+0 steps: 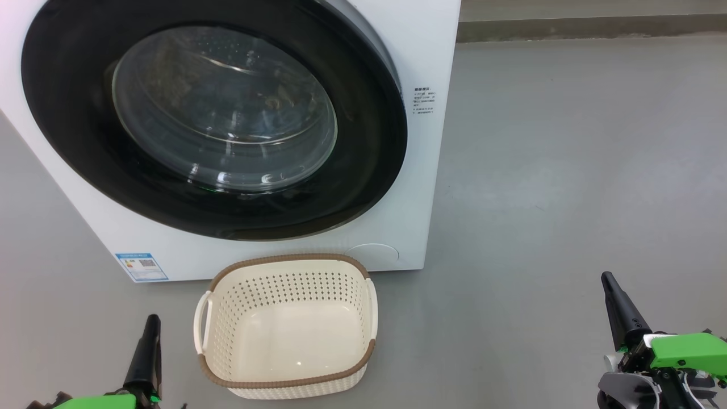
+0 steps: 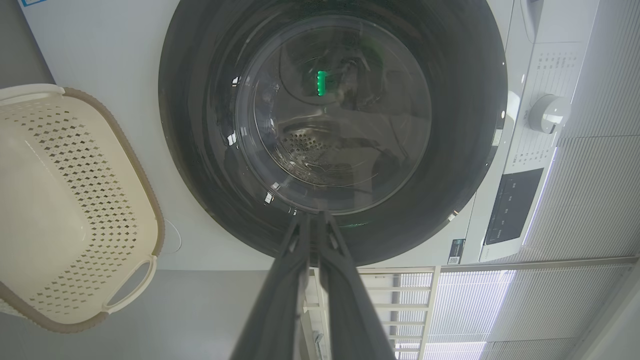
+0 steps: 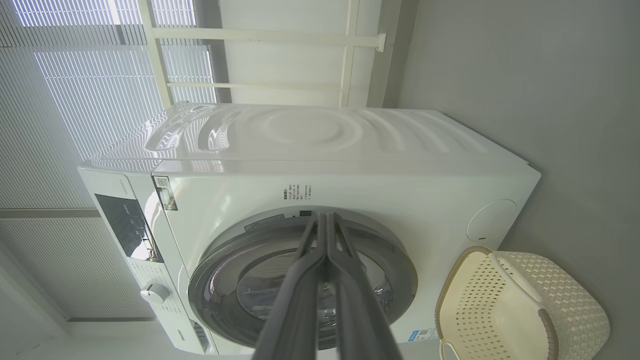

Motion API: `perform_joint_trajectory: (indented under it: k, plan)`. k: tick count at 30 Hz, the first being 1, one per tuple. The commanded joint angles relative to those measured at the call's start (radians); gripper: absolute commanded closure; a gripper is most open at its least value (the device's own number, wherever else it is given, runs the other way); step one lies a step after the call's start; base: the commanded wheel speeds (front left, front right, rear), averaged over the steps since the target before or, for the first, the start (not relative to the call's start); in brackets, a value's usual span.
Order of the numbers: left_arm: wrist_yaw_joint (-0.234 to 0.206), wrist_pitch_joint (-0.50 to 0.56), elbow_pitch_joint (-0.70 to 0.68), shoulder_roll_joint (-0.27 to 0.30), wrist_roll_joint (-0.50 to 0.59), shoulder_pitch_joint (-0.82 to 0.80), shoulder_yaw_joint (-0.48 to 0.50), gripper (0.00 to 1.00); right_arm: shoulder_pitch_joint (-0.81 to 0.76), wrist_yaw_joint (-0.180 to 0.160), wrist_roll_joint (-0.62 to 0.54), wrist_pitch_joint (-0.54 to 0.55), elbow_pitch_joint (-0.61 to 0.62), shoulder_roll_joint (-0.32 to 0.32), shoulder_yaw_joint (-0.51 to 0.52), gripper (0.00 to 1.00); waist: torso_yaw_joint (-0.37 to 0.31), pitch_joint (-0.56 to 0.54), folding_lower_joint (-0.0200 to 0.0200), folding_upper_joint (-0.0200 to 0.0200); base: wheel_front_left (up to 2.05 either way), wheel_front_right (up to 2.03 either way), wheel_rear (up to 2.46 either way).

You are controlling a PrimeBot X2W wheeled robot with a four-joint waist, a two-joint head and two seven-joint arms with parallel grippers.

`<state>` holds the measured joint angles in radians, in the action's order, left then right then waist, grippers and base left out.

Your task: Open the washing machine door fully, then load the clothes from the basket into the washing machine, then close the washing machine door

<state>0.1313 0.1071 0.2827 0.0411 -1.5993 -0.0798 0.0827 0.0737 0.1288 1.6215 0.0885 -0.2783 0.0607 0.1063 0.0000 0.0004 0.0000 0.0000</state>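
The white washing machine point(image 1: 431, 170) stands ahead with its washing machine door point(image 1: 68, 113) shut flat against the front, black rim around a bulging glass window. Faint bluish and brown patches show behind the glass; I cannot tell if they are the clothes. The cream basket point(image 1: 289, 258) sits on the floor just before the machine with nothing in it. My left gripper point(image 1: 150, 321) is shut at the lower left, beside the basket. My right gripper point(image 1: 608, 278) is shut at the lower right, well clear. In the left wrist view, the shut left gripper point(image 2: 312, 215) points at the door point(image 2: 200, 150).
Grey floor point(image 1: 568, 170) stretches wide to the right of the machine, up to a wall skirting point(image 1: 568, 25). The control panel and knob point(image 2: 549, 112) lie along the machine's top edge. Window blinds point(image 3: 90, 90) stand behind the machine.
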Motion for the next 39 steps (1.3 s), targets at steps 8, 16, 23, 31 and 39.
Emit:
perform_joint_trajectory:
  k: [8, 16, 23, 31, 39]
  plan:
    - [-0.001, 0.007, -0.03, 0.009, -0.008, -0.036, 0.033, 1.0, 0.04, 0.002, 0.004, 0.009, 0.029, 0.005, -0.012, 1.0, 0.0, 0.0, 0.0, 0.0, 0.0, 0.0, 0.0]
    - [-0.001, 0.007, -0.03, 0.009, -0.008, -0.036, 0.033, 1.0, 0.04, 0.002, 0.003, 0.009, 0.029, 0.004, -0.011, 1.0, 0.0, 0.0, 0.0, 0.0, 0.0, 0.0, 0.0]
    - [-0.001, 0.007, -0.03, 0.009, -0.008, -0.036, 0.033, 1.0, 0.04, 0.002, 0.002, 0.01, 0.028, 0.004, -0.011, 1.0, 0.0, 0.0, 0.0, 0.0, 0.0, 0.0, 0.0]
    - [-0.001, 0.007, -0.03, 0.009, -0.008, -0.036, 0.033, 1.0, 0.04, 0.002, 0.002, 0.011, 0.028, 0.003, -0.01, 1.0, 0.0, 0.0, 0.0, 0.0, 0.0, 0.0, 0.0]
    - [-0.001, 0.007, -0.03, 0.009, -0.008, -0.036, 0.033, 1.0, 0.04, 0.002, 0.001, 0.011, 0.028, 0.002, -0.009, 1.0, 0.0, 0.0, 0.0, 0.0, 0.0, 0.0, 0.0]
